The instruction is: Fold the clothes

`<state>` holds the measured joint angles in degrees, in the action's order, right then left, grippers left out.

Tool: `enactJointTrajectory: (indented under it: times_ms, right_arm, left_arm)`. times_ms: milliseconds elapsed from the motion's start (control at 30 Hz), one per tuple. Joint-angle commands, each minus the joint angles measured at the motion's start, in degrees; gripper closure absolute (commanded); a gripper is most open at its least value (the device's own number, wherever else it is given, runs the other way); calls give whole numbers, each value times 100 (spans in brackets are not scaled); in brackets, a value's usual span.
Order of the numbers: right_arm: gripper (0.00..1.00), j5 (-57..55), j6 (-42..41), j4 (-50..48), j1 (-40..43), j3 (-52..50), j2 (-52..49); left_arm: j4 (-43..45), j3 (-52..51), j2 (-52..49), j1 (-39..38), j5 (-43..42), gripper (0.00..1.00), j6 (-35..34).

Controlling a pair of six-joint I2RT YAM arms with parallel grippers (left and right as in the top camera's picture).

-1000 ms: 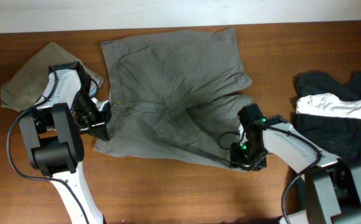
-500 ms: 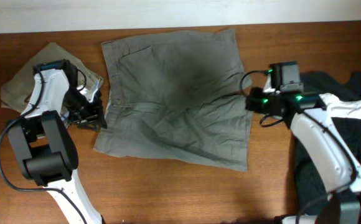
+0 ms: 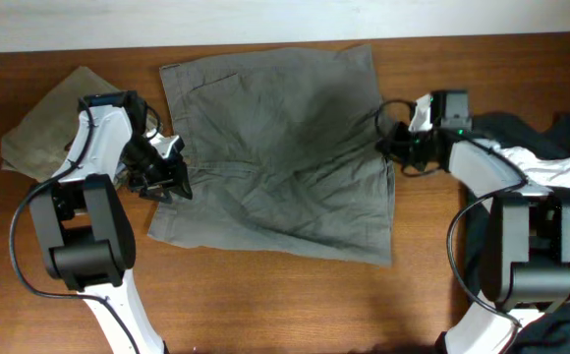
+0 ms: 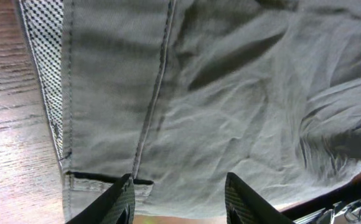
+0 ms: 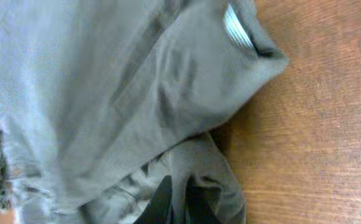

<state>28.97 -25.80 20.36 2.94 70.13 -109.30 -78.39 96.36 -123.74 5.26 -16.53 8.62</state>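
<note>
Grey-green shorts (image 3: 275,147) lie spread flat across the middle of the wooden table (image 3: 265,305). My left gripper (image 3: 164,177) is at the shorts' left edge by the waistband. In the left wrist view it (image 4: 183,199) is open just above the cloth (image 4: 230,93), with nothing between the fingers. My right gripper (image 3: 391,147) is at the shorts' right edge. In the right wrist view it (image 5: 179,202) is shut on a pinched fold of the shorts (image 5: 106,93), next to bare wood (image 5: 317,124).
A folded khaki garment (image 3: 44,123) lies at the back left, beside my left arm. A pile of dark clothes (image 3: 531,133) with a white piece (image 3: 560,167) lies at the right, under my right arm.
My right gripper moved from the shorts' front hem up to their right edge, leaving the hem in place, and the shorts now lie flatter. My left gripper shifted slightly left, then back onto the left edge.
</note>
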Motion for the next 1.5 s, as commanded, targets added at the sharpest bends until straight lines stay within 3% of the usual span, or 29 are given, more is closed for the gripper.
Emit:
enactJointTrajectory:
  times_ms: [0, 33, 67, 233, 333, 467, 533, 633, 800, 900, 1000, 1067, 1100, 1133, 1333, 1467]
  right_arm:
    - [38, -166, -22, 83, 44, 734, 345]
    - [31, -358, -20, 111, 48, 734, 345]
    - [31, -555, -13, 343, 70, 734, 317]
    - [47, -664, 684, 1196, 0, 562, 4]
    - [49, -756, 730, 1377, -35, 562, -391]
    - [48, -404, 1534, 1187, -243, 562, -632]
    - [76, -323, 1552, 1213, -426, 562, -632]
    - [96, -188, 1515, 1502, -442, 623, -525]
    - [96, 531, 1043, 3045, -52, 1781, -7]
    - [95, 225, 645, 2664, -17, 2111, -2]
    - [92, -796, 120, 2070, -28, 2085, -160]
    - [73, -837, 131, 1759, -28, 2083, -363]
    - [41, -863, 190, 1692, -22, 2083, -426]
    - [34, -870, 470, 1781, 35, 2083, -433]
    - [32, -695, 1786, 4061, 531, 2092, 372]
    - [31, -717, 1810, 5593, 409, 2013, 597]
  left_arm:
    - [66, 0, 127, 13, -55, 53, 136]
    - [98, 0, 127, 13, -39, 53, 136]
    - [101, 0, 127, 13, -20, 53, 136]
    - [74, 0, 127, 13, -17, 53, 138]
    - [39, 0, 127, 15, -13, 53, 181]
    - [125, 0, 127, 15, -17, 53, 201]
    - [122, 0, 127, 15, -13, 53, 205]
    - [103, 0, 127, 15, 87, 53, 221]
    - [127, 0, 127, 15, 133, 53, 221]
    - [190, 0, 127, 15, 136, 53, 223]
    - [192, 0, 127, 15, 153, 53, 267]
    - [192, 0, 127, 15, 153, 53, 267]
    - [190, 0, 127, 15, 155, 53, 267]
    - [177, 0, 127, 15, 155, 53, 267]
    - [9, -2, 127, -4, -11, 53, 332]
    - [1038, -605, 125, -267, 184, 49, 476]
